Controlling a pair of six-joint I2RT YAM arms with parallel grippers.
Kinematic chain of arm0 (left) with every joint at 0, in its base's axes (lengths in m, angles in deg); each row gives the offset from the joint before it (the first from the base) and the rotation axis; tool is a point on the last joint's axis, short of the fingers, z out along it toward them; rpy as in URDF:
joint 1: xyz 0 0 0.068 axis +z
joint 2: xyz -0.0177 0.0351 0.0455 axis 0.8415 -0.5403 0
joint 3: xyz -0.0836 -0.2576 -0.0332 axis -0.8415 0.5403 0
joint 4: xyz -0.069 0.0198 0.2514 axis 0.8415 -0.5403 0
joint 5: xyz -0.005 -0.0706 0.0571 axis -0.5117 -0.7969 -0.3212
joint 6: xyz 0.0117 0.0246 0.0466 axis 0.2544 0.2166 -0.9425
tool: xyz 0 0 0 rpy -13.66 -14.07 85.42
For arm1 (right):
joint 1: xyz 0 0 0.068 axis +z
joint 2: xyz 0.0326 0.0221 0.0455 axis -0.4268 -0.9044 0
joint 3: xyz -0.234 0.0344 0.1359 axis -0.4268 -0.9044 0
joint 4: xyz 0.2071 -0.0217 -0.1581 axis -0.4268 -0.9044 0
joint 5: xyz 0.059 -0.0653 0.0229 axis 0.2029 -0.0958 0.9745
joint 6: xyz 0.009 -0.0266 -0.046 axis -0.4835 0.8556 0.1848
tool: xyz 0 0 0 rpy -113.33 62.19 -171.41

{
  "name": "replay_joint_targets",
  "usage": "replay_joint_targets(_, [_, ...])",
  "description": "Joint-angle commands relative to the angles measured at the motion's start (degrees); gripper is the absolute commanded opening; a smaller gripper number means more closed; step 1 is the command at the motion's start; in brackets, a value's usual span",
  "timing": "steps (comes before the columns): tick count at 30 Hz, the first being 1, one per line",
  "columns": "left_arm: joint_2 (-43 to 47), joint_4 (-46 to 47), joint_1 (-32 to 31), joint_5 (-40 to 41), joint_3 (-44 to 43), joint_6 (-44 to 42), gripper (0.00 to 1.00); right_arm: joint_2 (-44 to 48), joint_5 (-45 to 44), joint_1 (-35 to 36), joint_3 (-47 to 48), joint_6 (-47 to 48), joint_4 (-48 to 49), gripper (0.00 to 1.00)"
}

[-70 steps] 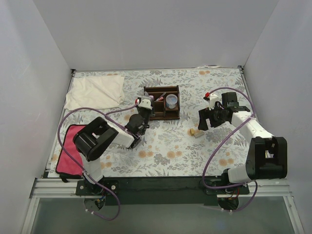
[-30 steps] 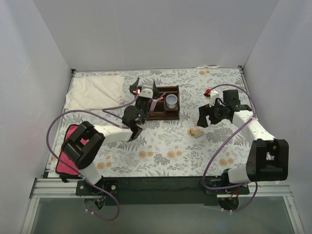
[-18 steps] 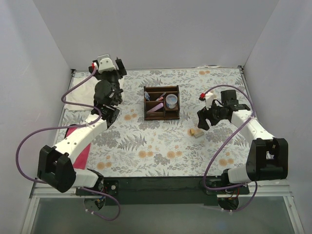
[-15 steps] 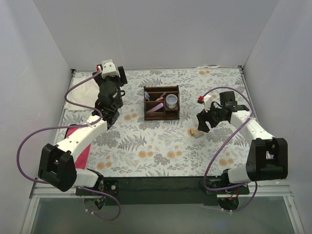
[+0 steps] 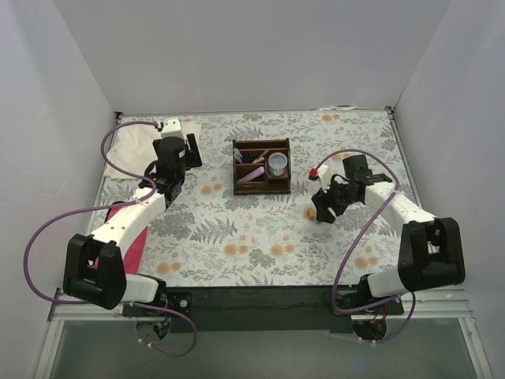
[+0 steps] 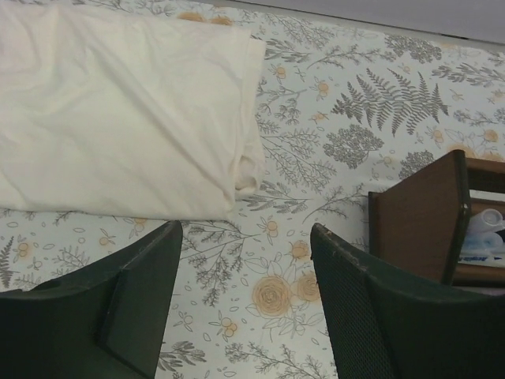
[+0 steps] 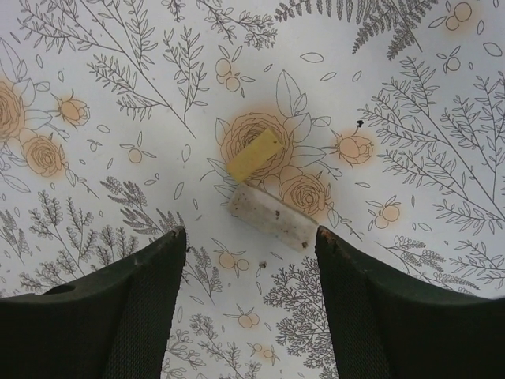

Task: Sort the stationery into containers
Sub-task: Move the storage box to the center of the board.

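L gripper [image 6: 243, 237]: jaws wide; I see cloth [image 6: 118, 110] by far-left corner.
R gripper [image 7: 248, 237]: jaws wide above tan block [image 7: 255, 153], pale bar [image 7: 272, 217] (adjacent).

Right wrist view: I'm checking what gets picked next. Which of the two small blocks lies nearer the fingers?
The pale speckled block; it lies between the smaller yellow block and the open right gripper.

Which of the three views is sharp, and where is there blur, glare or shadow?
Top external: even, soft light, only faint shadows, sharp throughout. Left wrist: white cloth bright but not glaring; the left gripper's fingers dark and slightly soft. Right wrist: tan block and speckled bar crisp, nearly shadowless.
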Motion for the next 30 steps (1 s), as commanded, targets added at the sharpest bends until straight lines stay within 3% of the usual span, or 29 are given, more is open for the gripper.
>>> replay_joint_targets(1, [0.5,-2.4,0.0,-4.7,-0.4,1.4,0.63,-2.0,0.2,0.2,4.5,-9.6,3.0,0.69])
replay_joint_targets(3, [-0.2,-2.6,0.0,-4.3,-0.8,3.0,0.62,-1.8,-0.8,0.2,5.1,-14.7,4.0,0.6])
replay_joint_targets(4, [-0.3,-2.9,0.0,-3.5,-1.0,3.9,0.61,-1.3,-3.9,0.2,4.2,-22.8,4.8,0.58])
replay_joint_targets(9, [-3.5,-3.0,0.0,-6.2,-0.2,6.8,0.55,4.6,-4.2,0.4,-0.9,-39.8,8.8,0.62])
replay_joint_targets(11, [-5.7,-3.5,0.3,-10.2,0.2,8.2,0.45,5.2,-5.1,0.4,-2.2,-41.6,8.8,0.62])
replay_joint_targets(15, [-9.5,-6.1,0.5,-15.8,0.1,10.3,0.0,4.3,-3.4,0.3,-3.5,-41.5,8.8,0.62])
replay_joint_targets(19, [-16.7,-9.4,0.6,-19.0,-2.2,15.9,0.0,3.1,-3.1,1.4,-3.3,-43.9,17.7,0.62])
replay_joint_targets(24, [-20.7,-5.7,-0.2,-21.3,-0.9,21.5,0.0,-4.8,-2.9,5.2,2.2,-40.0,22.8,0.6])
replay_joint_targets(30, [-25.2,-4.3,-0.8,-23.0,-3.1,22.4,0.0,-13.6,1.2,7.1,10.2,-40.7,25.7,0.37])
